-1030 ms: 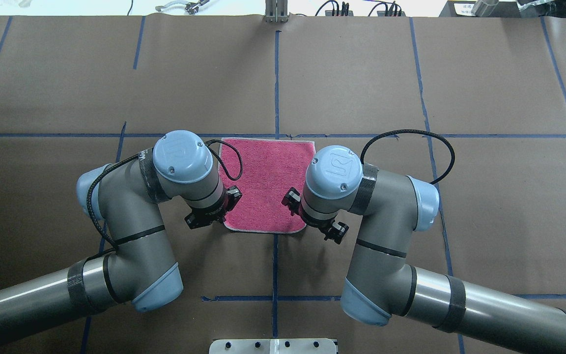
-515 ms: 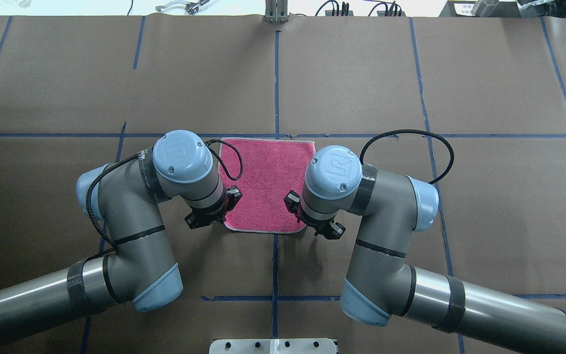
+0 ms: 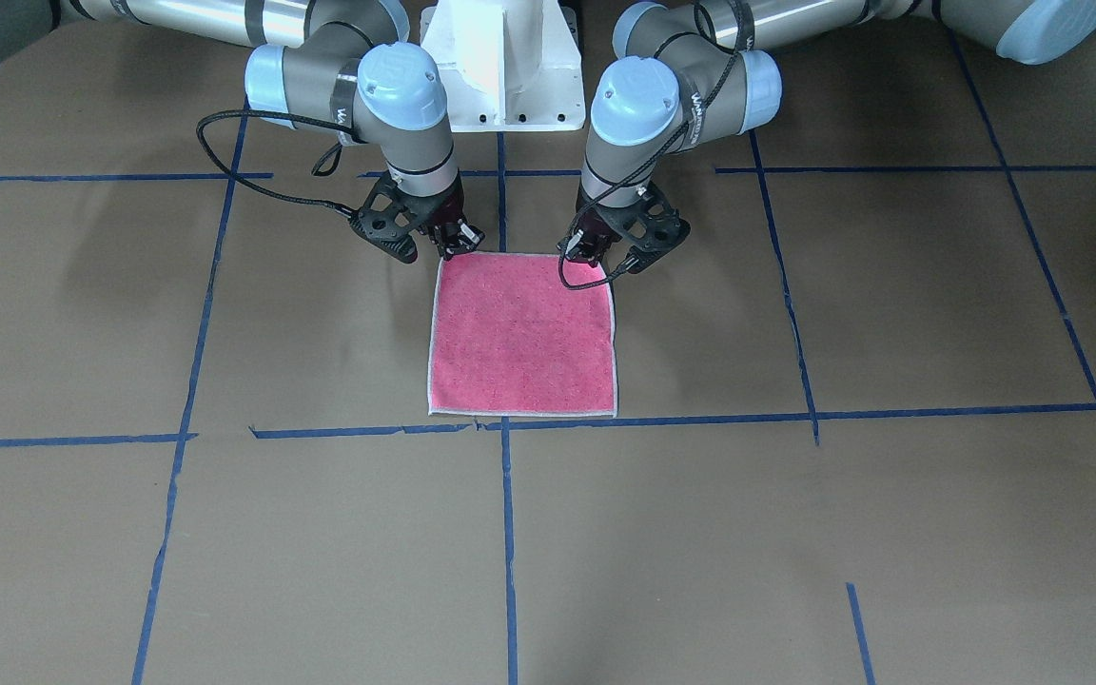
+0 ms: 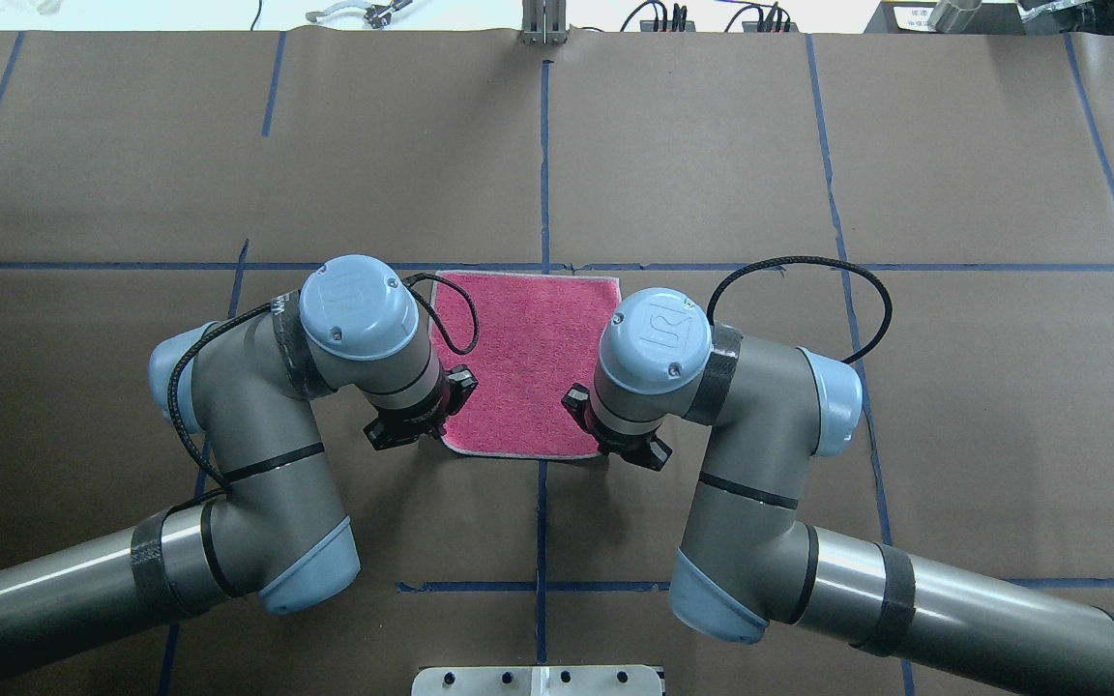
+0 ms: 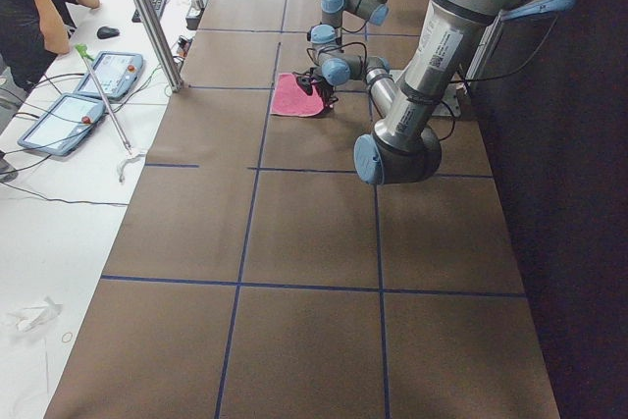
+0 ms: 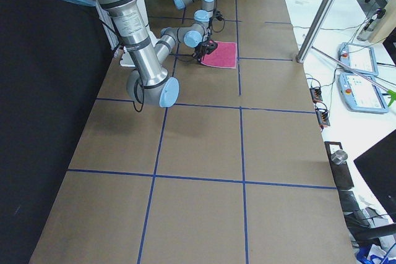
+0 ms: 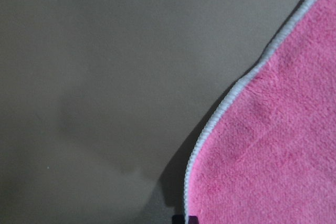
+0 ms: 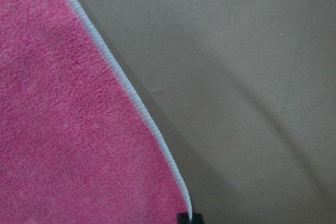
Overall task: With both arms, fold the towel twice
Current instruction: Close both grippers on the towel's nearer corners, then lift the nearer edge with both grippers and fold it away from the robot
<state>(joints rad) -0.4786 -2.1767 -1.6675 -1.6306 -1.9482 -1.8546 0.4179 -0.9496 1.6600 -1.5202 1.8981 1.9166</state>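
The towel (image 3: 521, 333) lies flat on the brown table with its pink face up; it also shows in the overhead view (image 4: 528, 358). My left gripper (image 3: 591, 252) is down at the towel's near corner on my left and looks shut on it. My right gripper (image 3: 453, 245) is at the other near corner and looks shut on it too. In the left wrist view the towel's (image 7: 273, 156) pale edging runs down to a black fingertip and casts a shadow. The right wrist view shows the towel (image 8: 63, 129) the same way. From overhead the wrists hide both sets of fingers.
The white pedestal base (image 3: 502, 76) stands just behind the grippers. Blue tape lines (image 3: 508, 533) cross the table. A metal post (image 5: 147, 17), control tablets (image 5: 59, 120) and a seated operator (image 5: 29, 7) are off the table's far side.
The right gripper's black linkage has narrowed and drawn in at the towel's corner. The left arm and the towel have not visibly moved.
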